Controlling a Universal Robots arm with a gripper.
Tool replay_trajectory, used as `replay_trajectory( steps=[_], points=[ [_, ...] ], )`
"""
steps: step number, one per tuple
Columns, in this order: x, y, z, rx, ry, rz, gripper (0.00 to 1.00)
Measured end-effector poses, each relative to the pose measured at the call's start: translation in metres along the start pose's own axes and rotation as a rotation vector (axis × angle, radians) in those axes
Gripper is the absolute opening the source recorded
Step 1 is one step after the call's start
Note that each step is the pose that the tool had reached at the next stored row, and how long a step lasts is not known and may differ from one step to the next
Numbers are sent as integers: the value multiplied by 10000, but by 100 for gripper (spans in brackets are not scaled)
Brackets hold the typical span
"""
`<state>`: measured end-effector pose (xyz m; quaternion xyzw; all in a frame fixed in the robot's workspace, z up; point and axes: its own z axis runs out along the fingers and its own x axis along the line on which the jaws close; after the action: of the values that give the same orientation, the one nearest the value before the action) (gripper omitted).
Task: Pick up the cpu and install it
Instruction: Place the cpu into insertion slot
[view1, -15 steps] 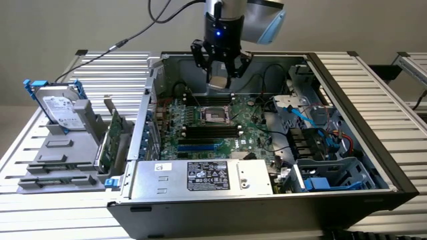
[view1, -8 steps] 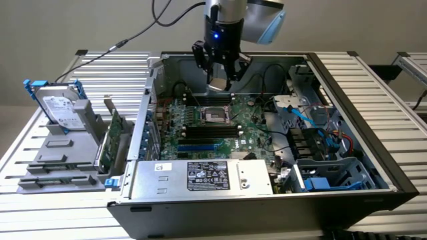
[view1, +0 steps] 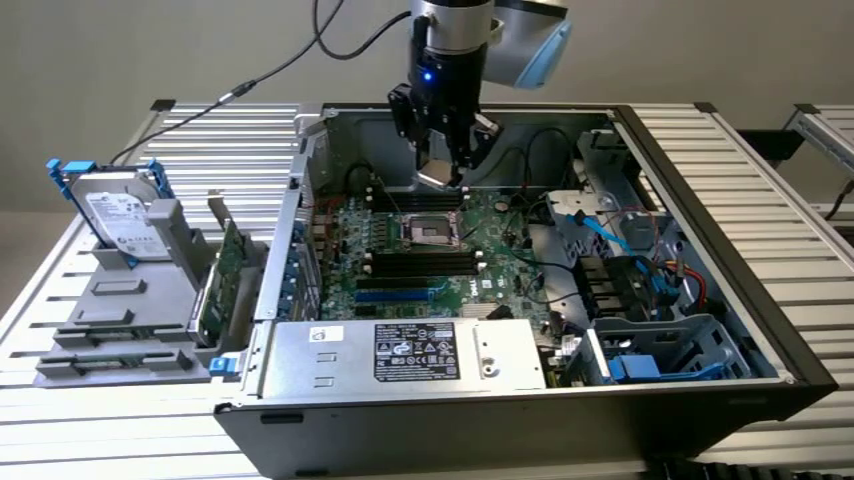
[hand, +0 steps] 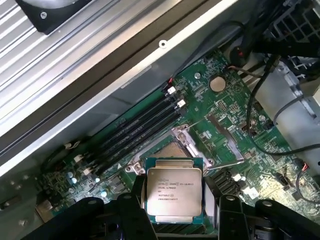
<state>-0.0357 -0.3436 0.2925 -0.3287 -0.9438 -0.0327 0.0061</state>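
hand (view1: 447, 168) clamped wide on cpu (hand: 174, 192) | over green motherboard (hand: 220, 115) near socket (hand: 172, 150) | open case (view1: 400, 440) on slatted metal table (view1: 754, 140)

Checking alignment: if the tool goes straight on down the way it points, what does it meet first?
Probably the socket, reached first by the cpu that the tool holds; depth is unclear.

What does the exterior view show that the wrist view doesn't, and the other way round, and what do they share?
Exterior view: the whole open computer case on a slatted table, a hard drive standing outside it at the exterior view's left, a metal power box at the front, and the arm's hand above the board.
Wrist view: the lettering on the silver chip, gripped between dark fingers, and a coin battery.
Both: the green board, its open socket and black memory slots.
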Motion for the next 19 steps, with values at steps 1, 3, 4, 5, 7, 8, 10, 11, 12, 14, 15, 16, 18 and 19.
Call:
replay_trajectory(
  steps=[1,3,4,5,7,8,10,11,12,14,15,16,18,19],
  points=[
    [0,-1,12,-6,-10,173,55],
    [-1,-2,36,-18,-31,544,55],
    [-1,-3,49,-25,-41,723,55],
    [-2,-3,61,-31,-52,903,55],
    [-3,-5,85,-42,-72,1256,55],
    [-3,-6,99,-48,-84,1451,55],
    [-4,-7,125,-60,-105,1811,55],
    [-5,-8,139,-67,-115,1990,55],
    [-5,-9,152,-72,-125,2171,55],
    [-6,-10,179,-83,-146,2529,55],
    [-6,-11,194,-90,-158,2724,55],
    [-7,-12,207,-96,-168,2898,55],
    [-8,-13,235,-109,-188,3256,55],
    [-8,-14,248,-114,-198,3437,55]
  ],
)
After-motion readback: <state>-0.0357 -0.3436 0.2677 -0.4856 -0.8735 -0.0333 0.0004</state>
